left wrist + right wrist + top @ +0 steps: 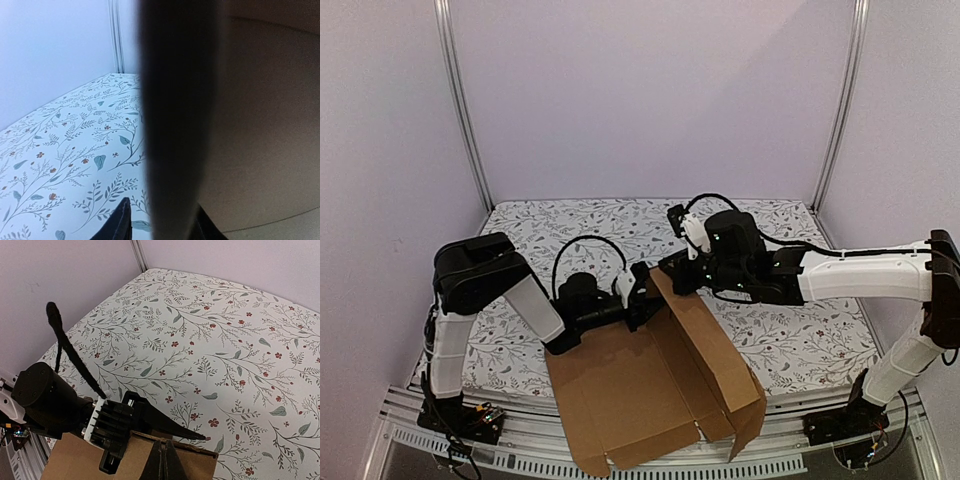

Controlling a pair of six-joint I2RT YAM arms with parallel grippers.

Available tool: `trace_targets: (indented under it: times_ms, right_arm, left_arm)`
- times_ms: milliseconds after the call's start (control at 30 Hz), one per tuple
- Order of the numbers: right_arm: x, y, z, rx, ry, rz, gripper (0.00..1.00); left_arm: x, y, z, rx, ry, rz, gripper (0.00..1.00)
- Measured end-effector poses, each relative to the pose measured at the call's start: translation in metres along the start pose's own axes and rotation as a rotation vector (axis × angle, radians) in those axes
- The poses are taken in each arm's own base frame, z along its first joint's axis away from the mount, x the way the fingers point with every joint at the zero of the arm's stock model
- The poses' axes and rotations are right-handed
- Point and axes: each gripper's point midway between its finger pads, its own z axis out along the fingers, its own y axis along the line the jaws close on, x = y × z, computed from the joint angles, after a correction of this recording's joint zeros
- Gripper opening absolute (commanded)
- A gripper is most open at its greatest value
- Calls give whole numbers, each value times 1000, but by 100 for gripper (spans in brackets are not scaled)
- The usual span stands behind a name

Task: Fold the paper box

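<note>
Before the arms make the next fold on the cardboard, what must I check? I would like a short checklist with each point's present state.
1. Right gripper holds the far edge of the paper box: ok, its fingers are closed over it.
2. Left gripper holds that same edge: cannot tell; a blurred finger fills its wrist view.
3. Right side panel is raised: ok, it is tilted up.
4. The box lies wholly on the table: not ok; its near edge passes the table's front edge.
</note>
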Motion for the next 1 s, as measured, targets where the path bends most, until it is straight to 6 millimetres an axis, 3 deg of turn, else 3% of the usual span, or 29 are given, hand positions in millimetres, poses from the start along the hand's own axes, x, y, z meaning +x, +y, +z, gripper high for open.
trace_targets:
  times_ms: [133, 300, 633, 667, 767, 833, 1000]
  right_arm:
    - [0, -1, 0, 3, 0, 1, 0]
    - [0, -1, 0, 8, -2, 2, 0]
    - [0, -2, 0, 11, -3, 11, 0]
    - [0, -2, 0, 11, -3, 11, 0]
    - [0, -2, 0, 11, -3, 13, 0]
    - [0, -2, 0, 12, -3, 14, 0]
    - [0, -2, 0, 11, -3, 16, 0]
  left_arm:
    - [2, 1, 4, 1, -6, -6, 31]
    - [3, -1, 5, 10, -13, -6, 0]
    - [3, -3, 7, 19, -17, -17, 0]
    - [3, -3, 7, 19, -17, -17, 3]
    - [3, -2, 7, 15, -17, -11, 29]
    - [3, -1, 7, 5, -17, -5, 38]
    - [5, 3, 5, -21, -10, 7, 43]
